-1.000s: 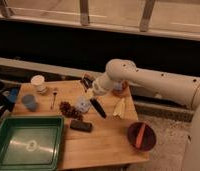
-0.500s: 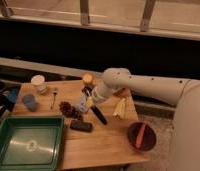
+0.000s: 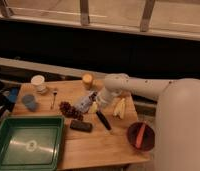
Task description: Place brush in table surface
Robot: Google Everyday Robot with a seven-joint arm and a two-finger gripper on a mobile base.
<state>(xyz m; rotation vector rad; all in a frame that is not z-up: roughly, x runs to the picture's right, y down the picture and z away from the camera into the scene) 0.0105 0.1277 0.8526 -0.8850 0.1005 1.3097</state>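
End effector [image 3: 89, 101] low over the wooden table [image 3: 93, 145], grip state cannot be told, slim black brush [image 3: 103, 120] flat just beside it, green plastic tray [image 3: 28, 145] at left

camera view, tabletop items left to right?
Blue cup → white cup → fork → black block → end effector over the table surface → brush → banana slices → dark bowl.

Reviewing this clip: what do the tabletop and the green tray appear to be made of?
Table surface: likely wood, light brown with a matte, plank-like look. Green tray: probably plastic, uniform green with a slight sheen. The gripper sits above mid-table, the brush beside it.
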